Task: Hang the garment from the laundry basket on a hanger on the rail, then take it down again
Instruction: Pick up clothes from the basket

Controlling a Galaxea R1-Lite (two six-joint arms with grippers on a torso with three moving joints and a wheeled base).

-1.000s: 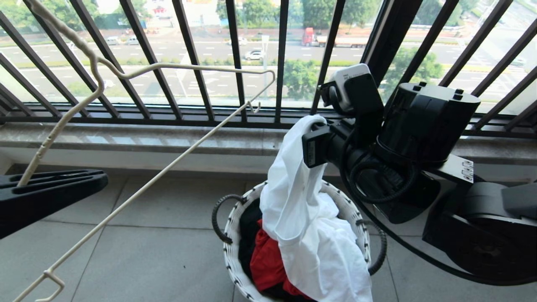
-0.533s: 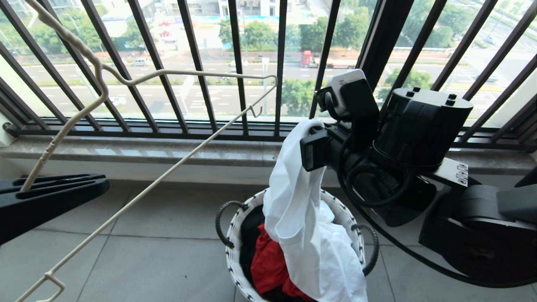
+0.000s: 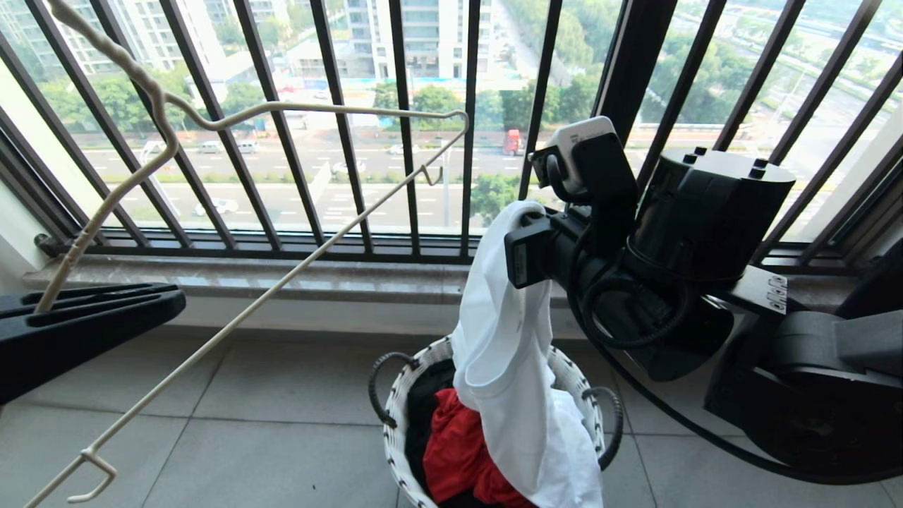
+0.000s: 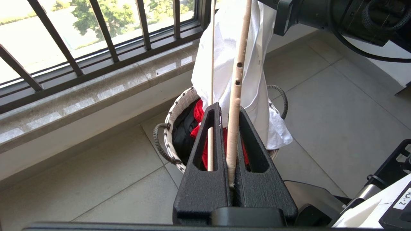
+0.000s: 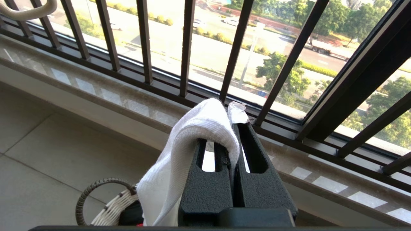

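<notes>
Grey floor tiles run up to a stone sill under black window bars. Beside the sill stands the white woven laundry basket, with a red garment inside. Above the basket, the right gripper is clamped on a fold of the white T-shirt, which hangs down into the basket. Left of the basket, the left gripper pinches the cream hanger by one shoulder arm, tilted.
</notes>
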